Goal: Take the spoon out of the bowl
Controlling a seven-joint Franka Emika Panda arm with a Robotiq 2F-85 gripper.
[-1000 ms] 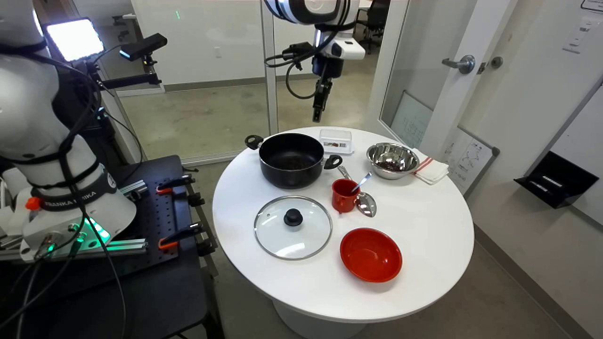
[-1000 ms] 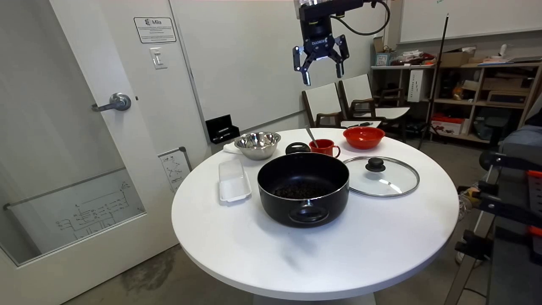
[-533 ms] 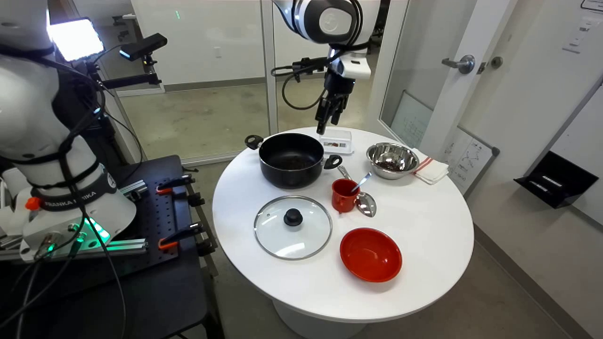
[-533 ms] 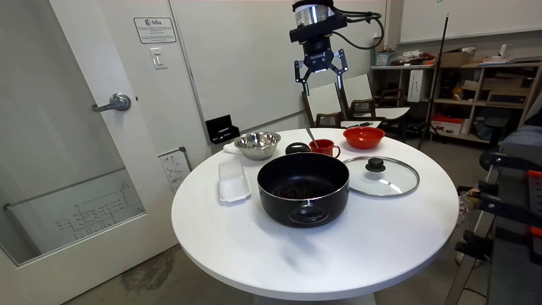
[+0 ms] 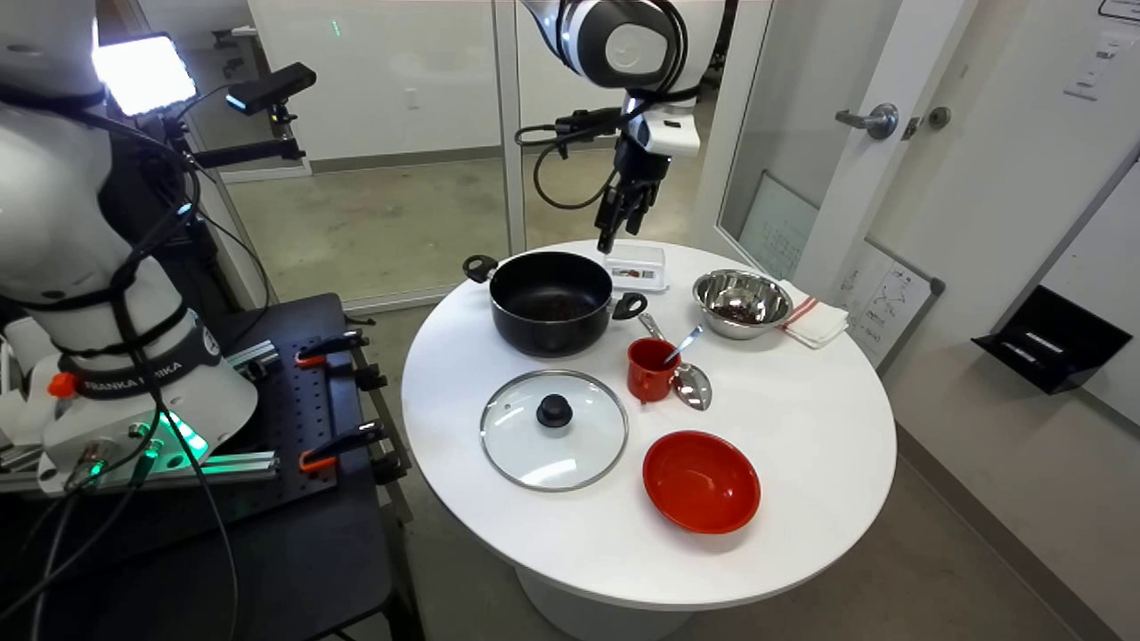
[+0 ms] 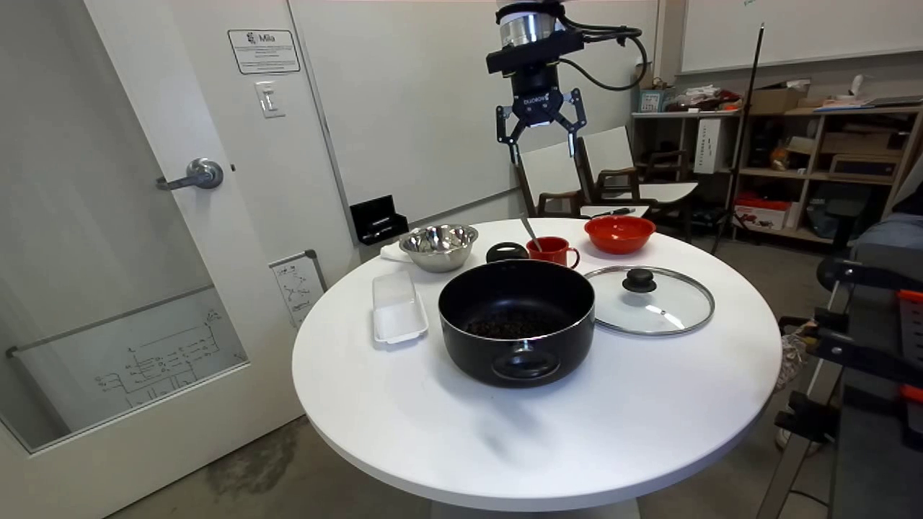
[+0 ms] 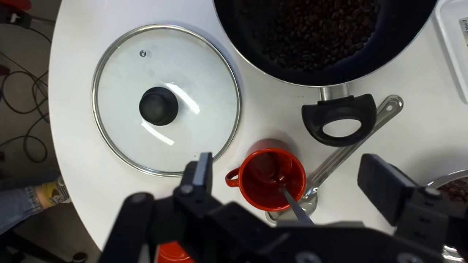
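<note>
Steel bowl [image 6: 440, 259] holds dark beans [image 7: 457, 188], a spoon [image 5: 693, 386] lies beside the red mug [image 5: 647, 376]; gripper [image 6: 543, 153] aloft, jaws wide apart

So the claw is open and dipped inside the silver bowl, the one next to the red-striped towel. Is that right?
Not quite. The claw is open, but it hangs in the air, clear of the silver bowl, not inside it; both exterior views show this. The silver bowl is indeed next to the red-striped towel.
</note>
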